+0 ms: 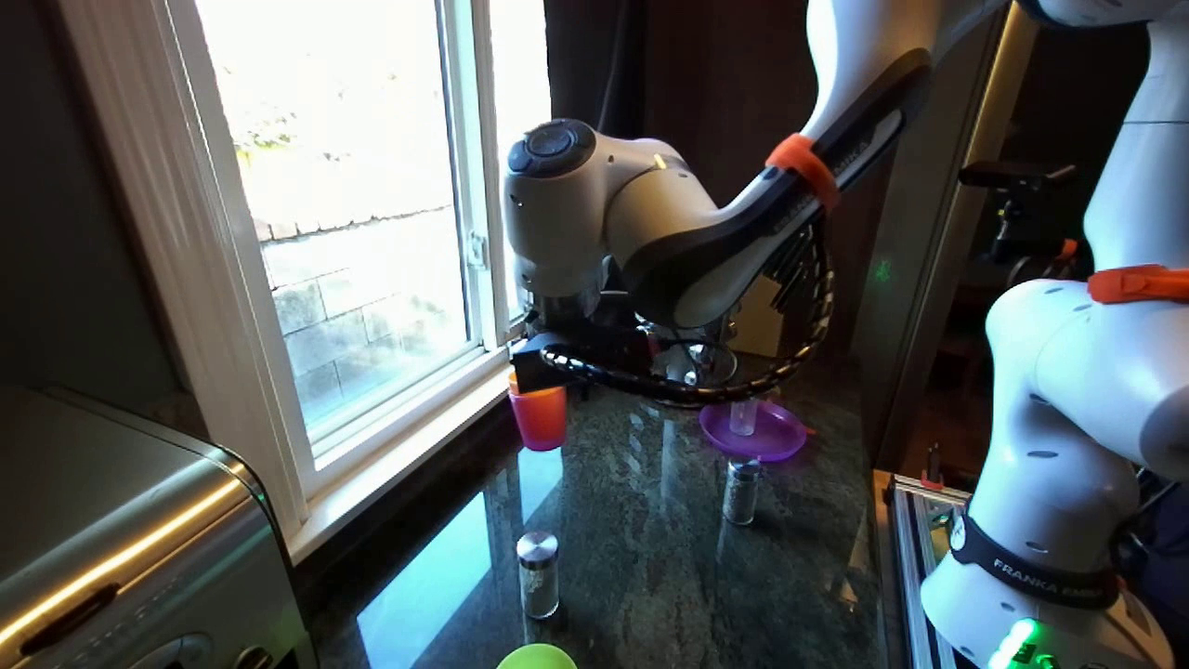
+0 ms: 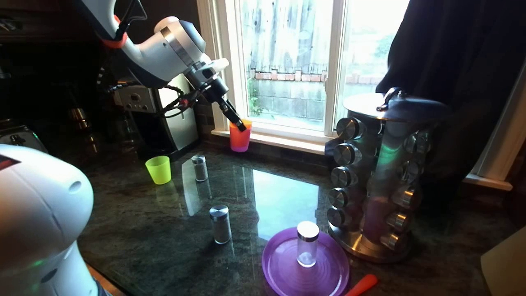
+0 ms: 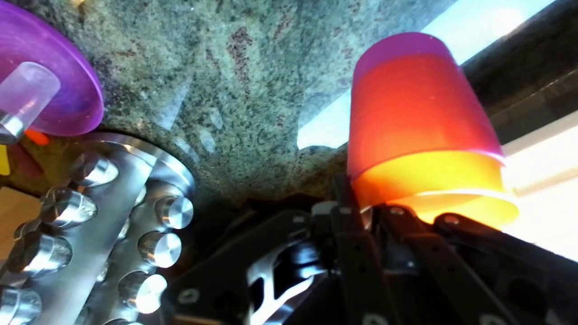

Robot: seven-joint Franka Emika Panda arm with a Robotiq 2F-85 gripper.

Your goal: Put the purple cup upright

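The purple cup [image 2: 239,144] is a magenta tumbler with an orange-yellow cup [image 3: 447,180] nested in it, its rim standing out above. The purple cup also shows in an exterior view [image 1: 541,432] and in the wrist view [image 3: 417,104]. Its mouth is up and its base down, and it appears raised above the counter beside the window. My gripper [image 3: 361,210] is shut on the orange-yellow cup's wall at the rim. A fingertip [image 2: 241,126] reaches down to the purple cup's edge. Whether the purple cup is pinched too, I cannot tell.
A green cup [image 2: 159,170] stands by a glass jar [image 2: 200,168]. Another jar [image 2: 220,226] stands nearer. A violet plate [image 2: 283,271] holds a jar [image 2: 307,248]. A tall spice rack [image 2: 378,181] and a steel appliance [image 1: 139,530] flank the counter. The windowsill [image 2: 279,139] runs behind.
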